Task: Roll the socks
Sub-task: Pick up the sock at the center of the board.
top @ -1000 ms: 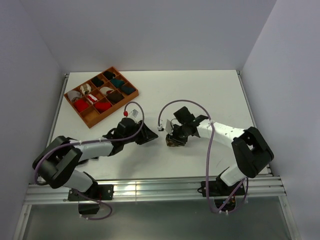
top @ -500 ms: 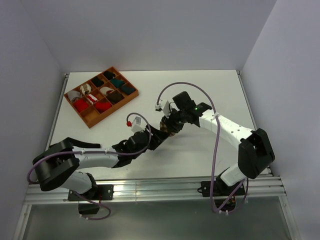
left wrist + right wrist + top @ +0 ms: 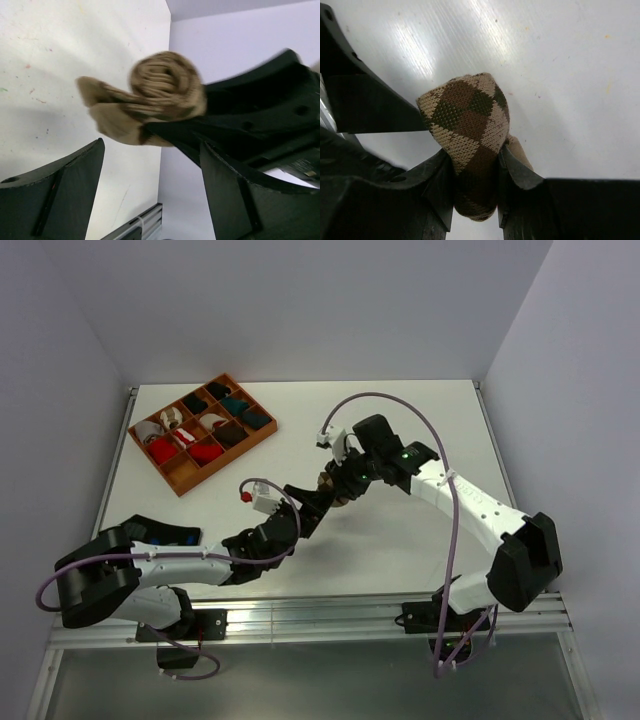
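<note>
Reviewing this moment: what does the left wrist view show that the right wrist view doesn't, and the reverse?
Only the left wrist view shows the spiral end of the rolled argyle sock, its loose tail sticking out beside the roll, and the left gripper with both jaws wide apart, closed on nothing. Only the right wrist view shows the diamond pattern on the roll's outside and the right gripper pinching it from both sides. Both show the same sock held by the right gripper, with the white table behind.
</note>
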